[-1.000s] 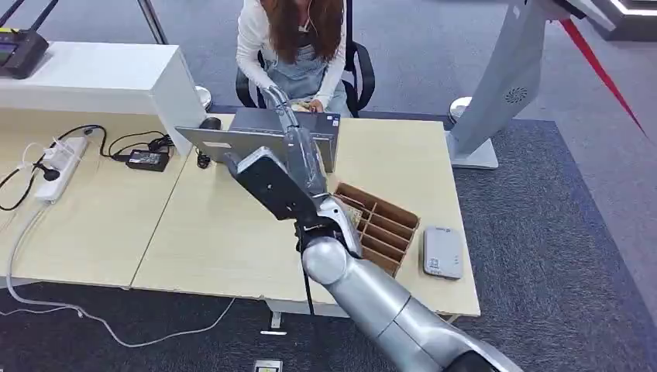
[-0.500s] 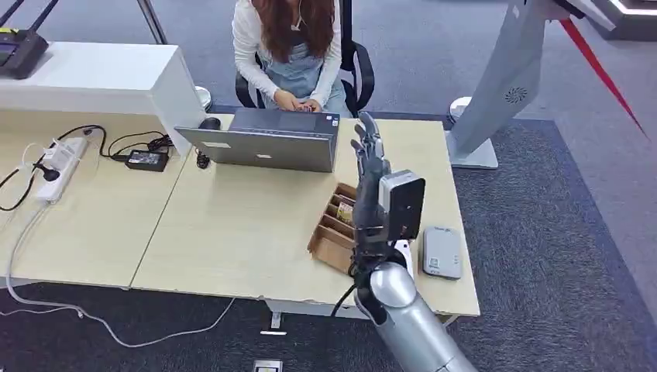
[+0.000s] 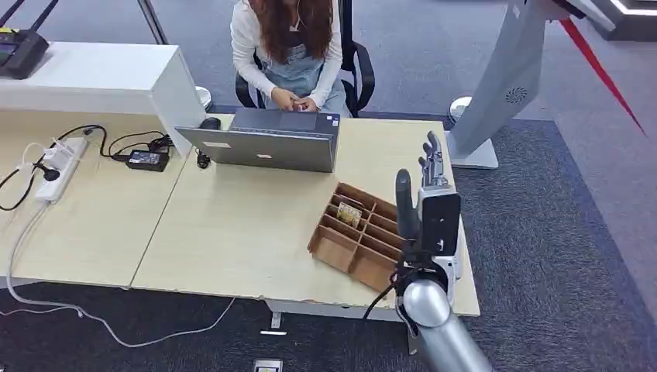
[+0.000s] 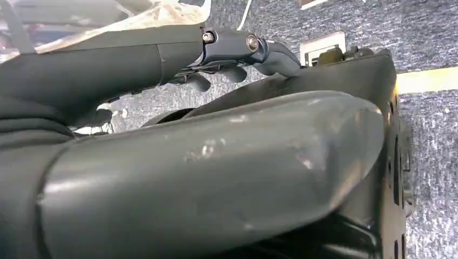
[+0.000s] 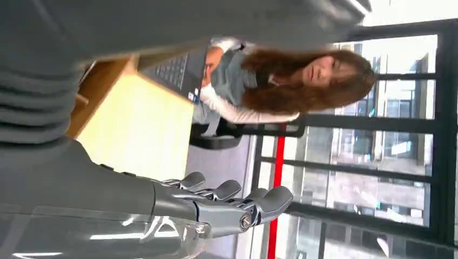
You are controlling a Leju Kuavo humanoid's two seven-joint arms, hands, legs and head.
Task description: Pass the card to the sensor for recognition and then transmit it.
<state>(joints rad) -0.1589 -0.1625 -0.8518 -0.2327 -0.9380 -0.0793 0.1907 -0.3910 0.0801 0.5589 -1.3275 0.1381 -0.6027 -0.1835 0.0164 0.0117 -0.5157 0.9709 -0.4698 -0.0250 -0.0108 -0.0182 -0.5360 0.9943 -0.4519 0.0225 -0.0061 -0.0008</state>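
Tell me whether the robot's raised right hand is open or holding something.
Open: the right hand stands upright beside the brown wooden divider tray, fingers straight and apart, nothing between them.

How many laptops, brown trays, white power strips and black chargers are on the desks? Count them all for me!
Laptop: 1
Brown tray: 1
White power strip: 1
Black charger: 1
Total: 4

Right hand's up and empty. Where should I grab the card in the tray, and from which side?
Judging by the head view, take the card by its upper edge, coming down from above with the right hand: it sits inside a compartment of the brown divider tray, whose walls block its sides.
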